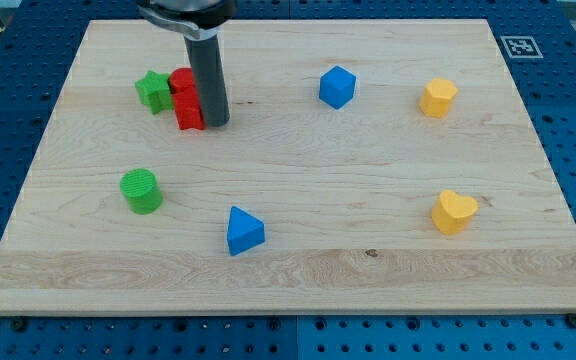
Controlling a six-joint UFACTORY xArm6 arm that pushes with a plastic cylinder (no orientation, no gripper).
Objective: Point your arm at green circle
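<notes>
The green circle (pixel 142 190) is a short green cylinder at the board's lower left. My tip (pixel 215 123) is at the upper left, touching the right side of a red block (pixel 186 98). A green star (pixel 153 90) sits against the red block's left side. The tip is well above and to the right of the green circle, apart from it.
A blue triangle (pixel 244 231) lies at the lower middle. A blue hexagon-like block (pixel 336 87) is at the upper middle. A yellow block (pixel 438 98) is at the upper right and a yellow heart (pixel 454 212) at the lower right. The wooden board (pixel 298 280) lies on a blue pegboard.
</notes>
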